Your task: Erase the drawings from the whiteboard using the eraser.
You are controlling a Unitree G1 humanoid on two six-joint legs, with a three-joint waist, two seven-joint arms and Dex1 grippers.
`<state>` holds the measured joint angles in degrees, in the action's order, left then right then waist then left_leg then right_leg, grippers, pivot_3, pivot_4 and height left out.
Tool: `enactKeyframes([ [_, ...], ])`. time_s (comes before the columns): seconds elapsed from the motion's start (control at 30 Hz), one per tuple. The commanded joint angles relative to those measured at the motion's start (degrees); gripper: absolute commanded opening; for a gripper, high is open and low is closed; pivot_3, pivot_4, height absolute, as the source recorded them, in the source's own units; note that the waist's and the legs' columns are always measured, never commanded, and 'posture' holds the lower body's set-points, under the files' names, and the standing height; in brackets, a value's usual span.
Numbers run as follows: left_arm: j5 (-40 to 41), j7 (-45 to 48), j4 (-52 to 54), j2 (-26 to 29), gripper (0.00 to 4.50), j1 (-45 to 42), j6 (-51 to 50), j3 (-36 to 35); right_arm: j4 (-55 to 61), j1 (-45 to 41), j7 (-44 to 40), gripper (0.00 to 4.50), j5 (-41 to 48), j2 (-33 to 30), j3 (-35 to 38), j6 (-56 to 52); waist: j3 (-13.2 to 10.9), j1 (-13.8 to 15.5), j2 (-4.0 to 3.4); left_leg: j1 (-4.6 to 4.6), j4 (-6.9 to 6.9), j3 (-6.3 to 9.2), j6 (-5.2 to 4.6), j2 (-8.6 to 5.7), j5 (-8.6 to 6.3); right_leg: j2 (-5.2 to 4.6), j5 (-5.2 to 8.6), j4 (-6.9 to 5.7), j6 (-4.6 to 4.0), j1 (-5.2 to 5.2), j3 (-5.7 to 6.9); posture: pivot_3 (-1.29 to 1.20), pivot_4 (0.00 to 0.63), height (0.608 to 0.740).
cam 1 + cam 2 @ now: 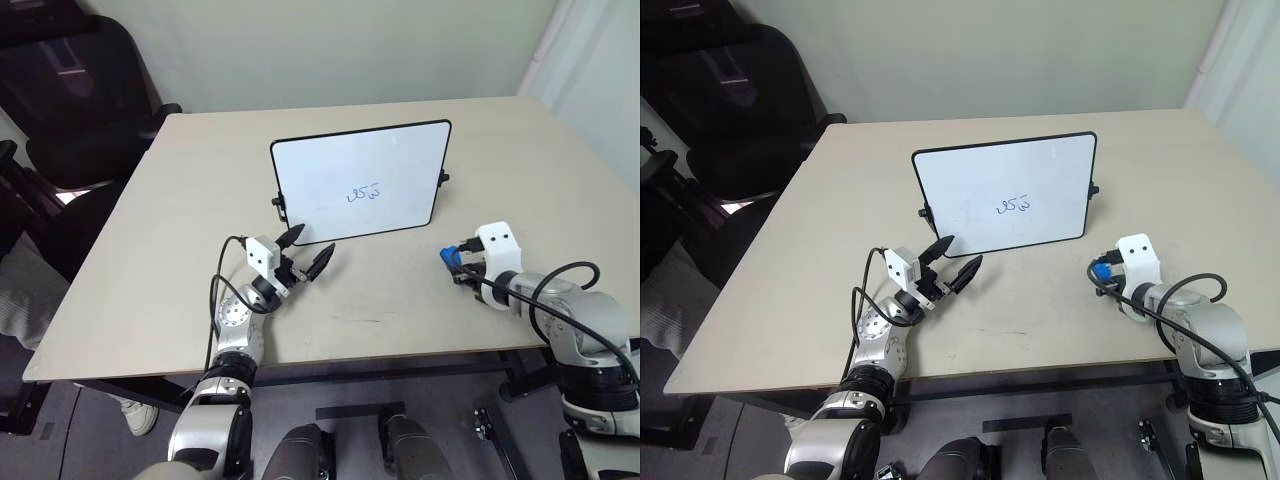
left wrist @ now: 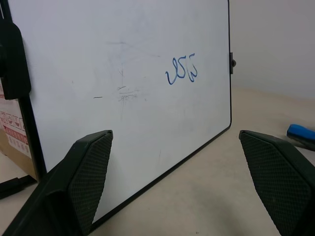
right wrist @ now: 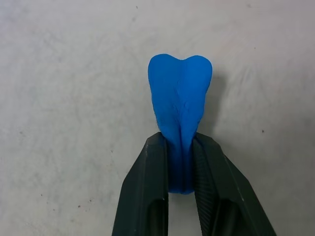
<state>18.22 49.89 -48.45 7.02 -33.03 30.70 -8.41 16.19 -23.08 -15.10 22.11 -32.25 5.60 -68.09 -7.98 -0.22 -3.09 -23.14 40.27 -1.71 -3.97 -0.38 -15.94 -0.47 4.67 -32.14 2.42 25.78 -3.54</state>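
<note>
I have the right gripper [image 3: 182,162] clamped on the eraser [image 3: 180,98], squashing it, low over the table [image 1: 180,200] right of the whiteboard [image 1: 330,170]; I should lift without loosening. Its long axis follows the fingers, free end toward the board. The left gripper [image 1: 306,250] is spread, empty.

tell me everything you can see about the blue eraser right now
The eraser is a small bright blue block that looks soft: the right gripper is shut on its lower part, and it is pinched into a crease down the middle, the free end bulging in two lobes. It sits low over the beige table, to the right of the upright whiteboard, apart from it.
</note>
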Motion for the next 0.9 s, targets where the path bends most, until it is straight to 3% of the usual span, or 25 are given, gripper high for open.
enactKeyframes([
  [0.03, 0.46, 0.12, -0.69, -0.61, 4.50, 1.20, 0.99, -0.66, 5.62, -0.05, -1.53, 0.39, 0.48, 0.04, 1.82, 4.27, 0.02, 0.00, -0.05, 0.00, 0.00, 0.00, 0.00, 0.00, 0.00, 0.00, 0.00, 0.00, 0.00, 0.01, 0.00, 0.00, 0.150, 0.726],
  [0.17, 0.46, 0.26, -1.10, -0.62, 4.50, 0.85, 0.98, -0.72, 9.24, -1.75, -1.62, 0.39, 2.40, 3.22, 2.88, 7.33, 0.03, -0.05, -0.07, 0.00, -0.01, 0.00, 0.01, 0.00, 0.00, 0.02, 0.00, 0.00, 0.00, 0.01, 0.00, 0.00, 0.150, 0.726],
  [0.3, 0.49, 0.54, -1.69, -0.56, 4.50, 0.29, 0.86, -0.85, 8.95, -7.24, -1.51, 0.39, 2.30, 7.69, -0.65, 9.81, 0.02, -0.26, -0.07, -0.01, 0.00, -0.01, 0.00, -0.01, 0.00, 0.03, 0.00, 0.00, 0.00, 0.05, -0.02, 0.00, 0.150, 0.726],
  [0.43, 0.37, 1.07, -1.91, -0.90, 4.50, -0.10, 0.79, -0.61, 2.03, -13.06, -1.33, 0.39, -3.04, 10.21, -7.89, 15.05, 0.03, -0.05, -0.07, 0.04, 0.00, 0.00, -0.03, 0.00, 0.02, 0.03, -0.01, 0.00, -0.02, 0.04, 0.00, 0.00, 0.150, 0.726],
  [0.63, 0.36, 0.99, -0.57, -1.13, 4.50, 0.78, 0.84, -0.68, -6.56, -18.97, -0.64, 0.39, -7.33, 14.13, -12.59, 20.01, 0.05, 0.24, -0.12, 0.04, -0.02, 0.03, -0.05, -0.01, 0.03, -0.05, 0.01, 0.01, 0.01, 0.26, 0.05, 0.00, 0.150, 0.726],
  [0.9, 0.42, 0.38, 1.46, -0.91, 4.50, 2.31, 0.50, -0.81, -14.98, -22.77, 1.01, 0.39, -12.31, 16.67, -12.44, 24.70, 0.05, 0.22, -0.12, -0.11, -0.03, 0.02, -0.02, 0.00, 0.03, -0.06, -0.02, 0.00, -0.07, 0.34, 0.09, 0.00, 0.150, 0.726],
])
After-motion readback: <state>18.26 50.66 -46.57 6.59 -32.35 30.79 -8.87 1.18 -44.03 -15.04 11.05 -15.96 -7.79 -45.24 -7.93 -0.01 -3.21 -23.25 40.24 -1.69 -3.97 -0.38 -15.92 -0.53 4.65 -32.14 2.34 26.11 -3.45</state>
